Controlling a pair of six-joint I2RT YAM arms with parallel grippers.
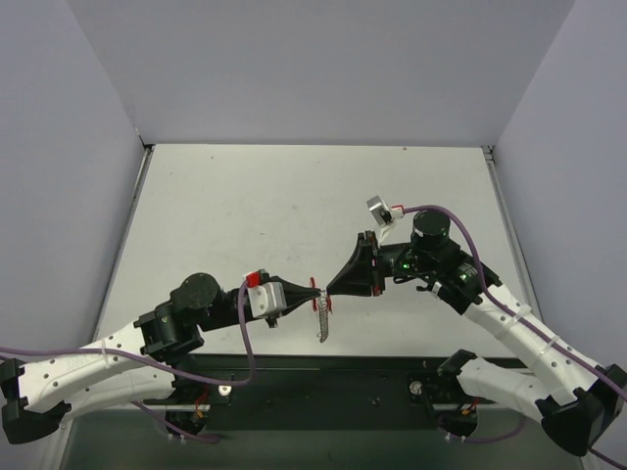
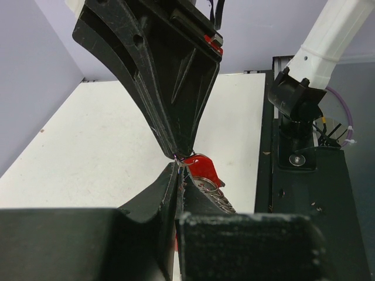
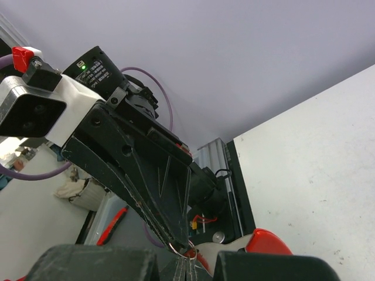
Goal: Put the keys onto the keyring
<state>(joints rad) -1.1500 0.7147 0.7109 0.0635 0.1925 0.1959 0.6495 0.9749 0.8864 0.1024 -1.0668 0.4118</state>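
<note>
Left tool (image 1: 315, 293) holds keyring (image 1: 321, 321) against closed right tool (image 1: 331, 290)

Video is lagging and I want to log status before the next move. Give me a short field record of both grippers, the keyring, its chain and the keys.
left gripper: shut, pinching the keyring
right gripper: shut, tip to tip with the left one; what it pinches cannot be told
keyring: thin silver ring at the meeting fingertips, held up off the table
chain: silver, hangs below the fingertips
keys: cannot be told apart in any view
</note>
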